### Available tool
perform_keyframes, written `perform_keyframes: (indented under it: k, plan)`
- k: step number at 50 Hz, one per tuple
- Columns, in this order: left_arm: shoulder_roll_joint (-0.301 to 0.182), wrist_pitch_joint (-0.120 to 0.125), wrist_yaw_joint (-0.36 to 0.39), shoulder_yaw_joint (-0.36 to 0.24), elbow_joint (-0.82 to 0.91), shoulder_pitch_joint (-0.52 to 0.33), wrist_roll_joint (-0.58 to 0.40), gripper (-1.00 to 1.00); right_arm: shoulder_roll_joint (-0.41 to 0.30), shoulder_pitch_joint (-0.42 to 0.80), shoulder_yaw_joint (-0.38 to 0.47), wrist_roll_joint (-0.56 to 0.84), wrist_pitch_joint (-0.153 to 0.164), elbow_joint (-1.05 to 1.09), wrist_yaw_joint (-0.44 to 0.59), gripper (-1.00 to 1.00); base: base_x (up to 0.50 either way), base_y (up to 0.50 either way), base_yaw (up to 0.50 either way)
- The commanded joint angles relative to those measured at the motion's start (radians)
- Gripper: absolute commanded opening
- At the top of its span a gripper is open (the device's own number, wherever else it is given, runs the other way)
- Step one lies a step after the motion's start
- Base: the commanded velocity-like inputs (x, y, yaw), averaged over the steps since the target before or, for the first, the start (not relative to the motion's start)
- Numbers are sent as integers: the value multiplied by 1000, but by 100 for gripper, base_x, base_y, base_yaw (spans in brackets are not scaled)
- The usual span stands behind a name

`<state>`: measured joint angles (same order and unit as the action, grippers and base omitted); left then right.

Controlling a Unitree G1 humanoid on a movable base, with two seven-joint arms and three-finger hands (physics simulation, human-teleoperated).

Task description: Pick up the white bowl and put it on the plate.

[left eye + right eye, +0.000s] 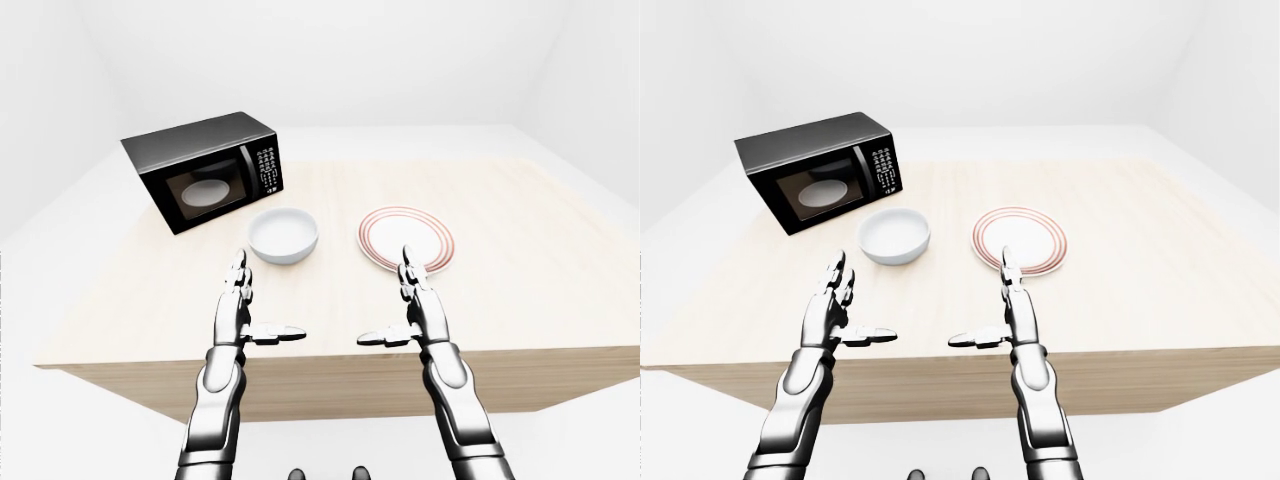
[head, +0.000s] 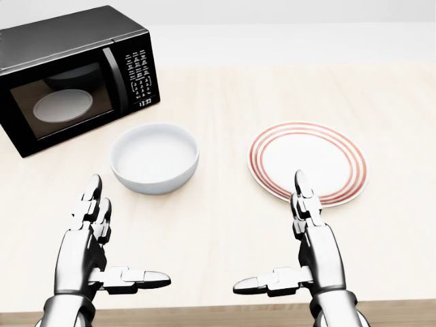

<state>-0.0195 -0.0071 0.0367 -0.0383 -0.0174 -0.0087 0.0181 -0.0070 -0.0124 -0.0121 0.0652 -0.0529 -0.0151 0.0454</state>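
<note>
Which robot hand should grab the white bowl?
Probably the left hand. The bowl sits just above and right of its open fingers, while the right hand is under the plate, farther from the bowl.

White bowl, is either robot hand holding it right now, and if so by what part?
Nothing is held. The left robot hand and right robot hand are both open, apart from the white bowl, which sits on the table beside the plate.

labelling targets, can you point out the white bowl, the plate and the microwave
white bowl (image 2: pixel 154 160), head view, inner floor
plate (image 2: pixel 308 162), head view, white centre
microwave (image 2: pixel 65 105), head view, door window
</note>
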Motion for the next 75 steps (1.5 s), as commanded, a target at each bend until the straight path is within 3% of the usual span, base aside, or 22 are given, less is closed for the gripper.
perform_keyframes:
  k: [1,52,75]
  plan:
    - [0,0,0,0,-1,0,0,100,1,1,-2,4,-1,-4,-1,100,0,22,0]
    - [0,2,0,1,4,2,0,100,3,1,-7,4,-16,-20,4,100,0,22,0]
    - [0,2,2,1,5,2,2,100,3,1,-7,-9,-15,-20,5,100,8,2,0]
